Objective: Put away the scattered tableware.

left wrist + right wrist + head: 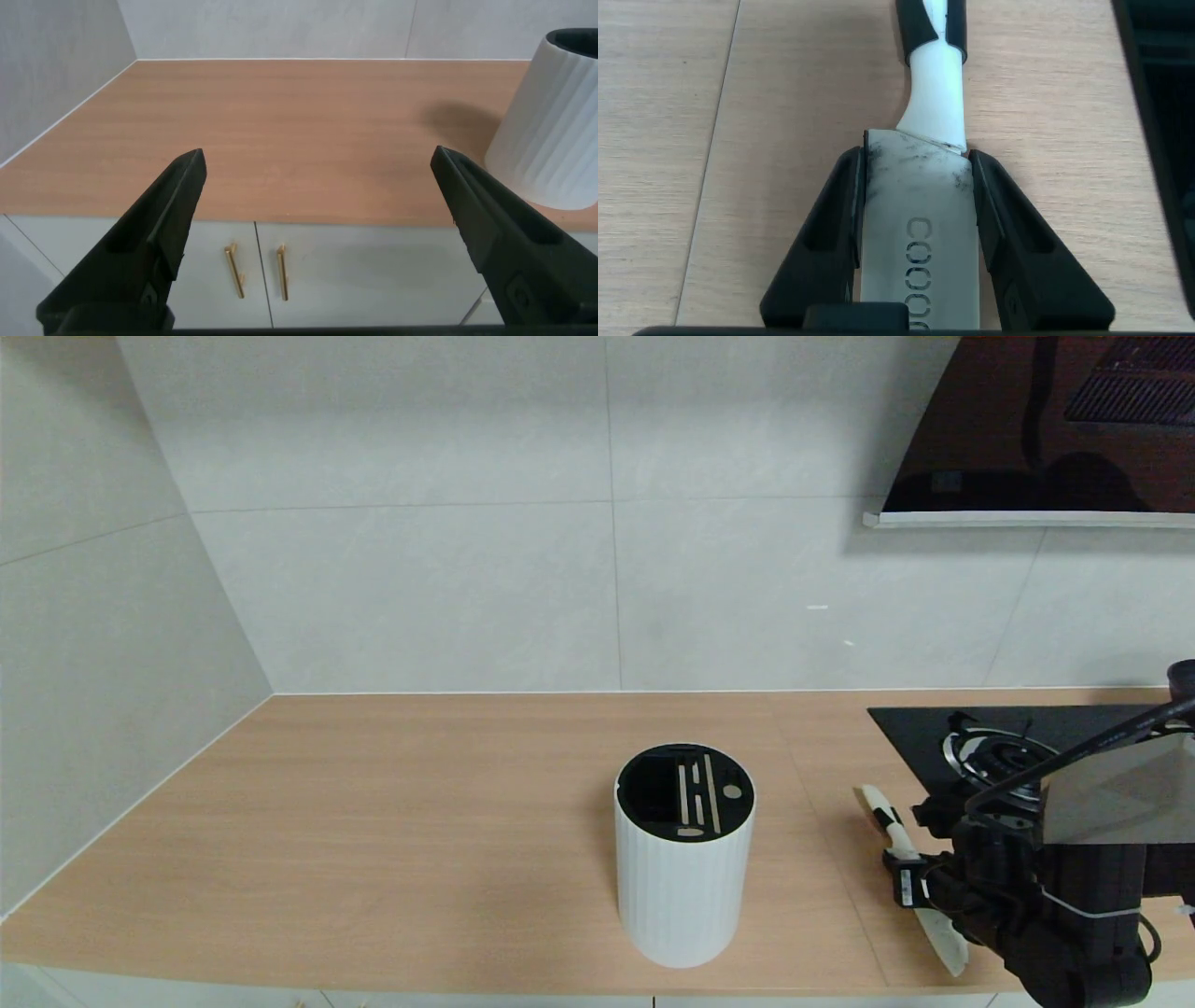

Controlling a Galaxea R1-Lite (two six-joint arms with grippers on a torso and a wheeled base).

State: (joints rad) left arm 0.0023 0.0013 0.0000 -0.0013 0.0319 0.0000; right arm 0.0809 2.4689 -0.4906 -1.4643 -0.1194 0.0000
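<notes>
Fingers [836, 224] of the right gripper [920, 177] are clamped on either side of a white knife [934, 84], gripping the flat blade just below the handle. The knife lies along the wooden tabletop [420, 821], handle toward 11 o'clock and blade tip toward 5 o'clock. It sits at 3 o'clock from a white ribbed holder [684, 887] with a black slotted top, which stands upright near the middle of the tabletop, apart from the knife. A black stove [934, 728] is set into the tabletop just beyond the knife, at 1 o'clock from it. The left gripper [318, 159] hangs at the front edge of the tabletop, its fingers spread wide apart with nothing between them, above cupboard doors with gold handles [255, 271].
</notes>
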